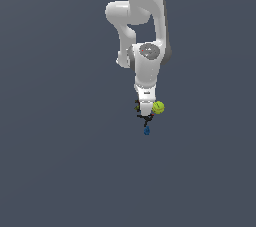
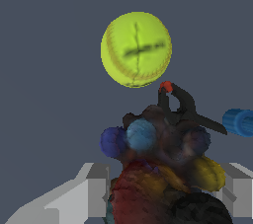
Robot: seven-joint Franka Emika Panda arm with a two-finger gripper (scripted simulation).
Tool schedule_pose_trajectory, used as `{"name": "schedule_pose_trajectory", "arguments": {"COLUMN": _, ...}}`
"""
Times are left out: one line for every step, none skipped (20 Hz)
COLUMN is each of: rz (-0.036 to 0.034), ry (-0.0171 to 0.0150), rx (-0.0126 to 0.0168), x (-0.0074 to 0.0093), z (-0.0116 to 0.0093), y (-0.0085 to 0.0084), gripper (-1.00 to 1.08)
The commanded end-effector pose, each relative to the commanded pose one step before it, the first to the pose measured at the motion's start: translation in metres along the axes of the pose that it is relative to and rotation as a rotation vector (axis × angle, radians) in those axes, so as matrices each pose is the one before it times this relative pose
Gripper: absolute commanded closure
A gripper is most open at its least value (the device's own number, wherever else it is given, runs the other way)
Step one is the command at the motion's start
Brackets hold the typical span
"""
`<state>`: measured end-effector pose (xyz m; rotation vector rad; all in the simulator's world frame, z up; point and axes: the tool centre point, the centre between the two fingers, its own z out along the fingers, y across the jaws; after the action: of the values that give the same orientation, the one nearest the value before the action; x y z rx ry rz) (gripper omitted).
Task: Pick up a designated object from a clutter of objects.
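Observation:
The designated object [image 2: 158,168] is a dark, lumpy thing with red-brown, blue and yellow patches. It lies between the two grey fingers [image 2: 94,188] of my gripper [image 2: 163,193], which stands open, one finger on each side of the lump. In the exterior view the hand [image 1: 146,96] is low over the clutter and hides the lump. The yellow-green ball [image 2: 136,49] [image 1: 158,107] lies just beyond the lump, apart from it. A thin black piece [image 2: 178,104] [image 1: 145,117] with a red tip leans against the lump. A small blue piece [image 2: 239,122] [image 1: 147,131] lies beside it.
A plain dark grey floor [image 1: 60,161] runs all around the small cluster. The white arm [image 1: 140,16] comes down from the top of the exterior view.

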<state>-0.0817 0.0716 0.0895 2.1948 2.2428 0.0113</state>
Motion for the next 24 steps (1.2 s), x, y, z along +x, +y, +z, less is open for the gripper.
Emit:
{"name": "schedule_pose_trajectory", "arguments": {"rz": -0.00041, "ry": 0.00176, "rx": -0.00046, "x": -0.00654, "z": -0.01834, "y": 0.01037, "gripper": 1.08}}
{"name": "schedule_pose_trajectory", "arguments": {"rz": -0.00009, "ry": 0.00059, "rx": 0.00034, "x": -0.00293, "z": -0.00786, "y": 0.00453, "gripper": 1.08}}
{"name": "schedule_pose_trajectory", "arguments": {"rz": -0.00006, "ry": 0.00042, "rx": 0.00024, "x": -0.00301, "z": -0.00812, "y": 0.00465, "gripper": 1.08}}
{"name": "schedule_pose_trajectory", "arguments": {"rz": -0.00008, "ry": 0.00059, "rx": 0.00036, "x": -0.00304, "z": -0.00809, "y": 0.00468, "gripper": 1.08}}
{"name": "schedule_pose_trajectory", "arguments": {"rz": -0.00004, "ry": 0.0004, "rx": 0.00027, "x": -0.00306, "z": -0.00815, "y": 0.0047, "gripper": 1.08}}
{"name": "schedule_pose_trajectory", "arguments": {"rz": 0.0, "ry": 0.0, "rx": 0.0, "x": -0.00305, "z": -0.00829, "y": 0.00469, "gripper": 1.08}}
{"name": "schedule_pose_trajectory", "arguments": {"rz": -0.00001, "ry": 0.00052, "rx": 0.00045, "x": -0.00315, "z": -0.00812, "y": 0.00478, "gripper": 1.08}}
{"name": "schedule_pose_trajectory", "arguments": {"rz": 0.0, "ry": 0.0, "rx": 0.0, "x": -0.00311, "z": -0.00836, "y": 0.00475, "gripper": 1.08}}
{"name": "schedule_pose_trajectory", "arguments": {"rz": 0.00009, "ry": 0.00038, "rx": 0.00057, "x": -0.00325, "z": -0.00812, "y": 0.00488, "gripper": 1.08}}
{"name": "schedule_pose_trajectory", "arguments": {"rz": 0.0, "ry": 0.0, "rx": 0.0, "x": -0.00318, "z": -0.00843, "y": 0.00482, "gripper": 1.08}}
{"name": "schedule_pose_trajectory", "arguments": {"rz": 0.0002, "ry": -0.00002, "rx": 0.00044, "x": -0.00331, "z": -0.00824, "y": 0.00494, "gripper": 1.08}}
{"name": "schedule_pose_trajectory", "arguments": {"rz": 0.0, "ry": 0.0, "rx": 0.0, "x": -0.00324, "z": -0.0085, "y": 0.0049, "gripper": 1.08}}
{"name": "schedule_pose_trajectory", "arguments": {"rz": 0.00025, "ry": -0.00019, "rx": 0.00037, "x": -0.00336, "z": -0.00834, "y": 0.00502, "gripper": 1.08}}
{"name": "schedule_pose_trajectory", "arguments": {"rz": 0.00026, "ry": -0.00025, "rx": 0.00033, "x": -0.00339, "z": -0.00839, "y": 0.00506, "gripper": 1.08}}
{"name": "schedule_pose_trajectory", "arguments": {"rz": 0.0, "ry": 0.0, "rx": 0.0, "x": -0.00332, "z": -0.00859, "y": 0.00503, "gripper": 1.08}}
{"name": "schedule_pose_trajectory", "arguments": {"rz": 0.00066, "ry": -0.00073, "rx": 0.00068, "x": -0.00353, "z": -0.00822, "y": 0.00522, "gripper": 1.08}}
{"name": "schedule_pose_trajectory", "arguments": {"rz": 0.0, "ry": 0.0, "rx": 0.0, "x": -0.00326, "z": -0.00837, "y": 0.00496, "gripper": 1.08}}
{"name": "schedule_pose_trajectory", "arguments": {"rz": 0.00039, "ry": -0.00047, "rx": 0.00032, "x": -0.00326, "z": -0.00792, "y": 0.00491, "gripper": 1.08}}
{"name": "schedule_pose_trajectory", "arguments": {"rz": 0.0, "ry": 0.0, "rx": 0.0, "x": -0.00307, "z": -0.00785, "y": 0.00472, "gripper": 1.08}}
{"name": "schedule_pose_trajectory", "arguments": {"rz": 0.00068, "ry": -0.00082, "rx": 0.00054, "x": -0.00316, "z": -0.00732, "y": 0.00475, "gripper": 1.08}}
{"name": "schedule_pose_trajectory", "arguments": {"rz": 0.0, "ry": 0.0, "rx": 0.0, "x": -0.0029, "z": -0.0074, "y": 0.00451, "gripper": 1.08}}
{"name": "schedule_pose_trajectory", "arguments": {"rz": 0.00057, "ry": -0.00068, "rx": 0.00042, "x": -0.00296, "z": -0.00696, "y": 0.00452, "gripper": 1.08}}
{"name": "schedule_pose_trajectory", "arguments": {"rz": 0.0, "ry": 0.0, "rx": 0.0, "x": -0.00274, "z": -0.007, "y": 0.00432, "gripper": 1.08}}
{"name": "schedule_pose_trajectory", "arguments": {"rz": 0.00058, "ry": -0.00067, "rx": 0.00041, "x": -0.00281, "z": -0.00658, "y": 0.00434, "gripper": 1.08}}
